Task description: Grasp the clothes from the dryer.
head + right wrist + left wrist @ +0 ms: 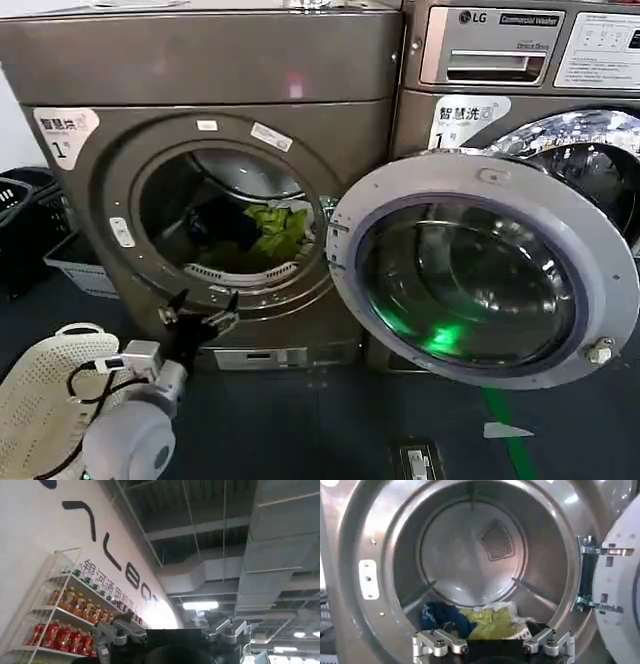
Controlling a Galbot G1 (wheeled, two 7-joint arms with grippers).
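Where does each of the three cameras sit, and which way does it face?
Head: high, looking down at the dryer, its open door and the left gripper.
Left wrist: faces into the drum at the clothes; left gripper open.
Right wrist: points up at the ceiling; right gripper open.
Shared: head and left wrist both show the clothes.

Dim, soft-focus indoor light is seen in the head view; the drum (225, 215) is shadowed. Green glare is reflected in the open door glass (470, 285). Ceiling lamps (200, 605) are overexposed.
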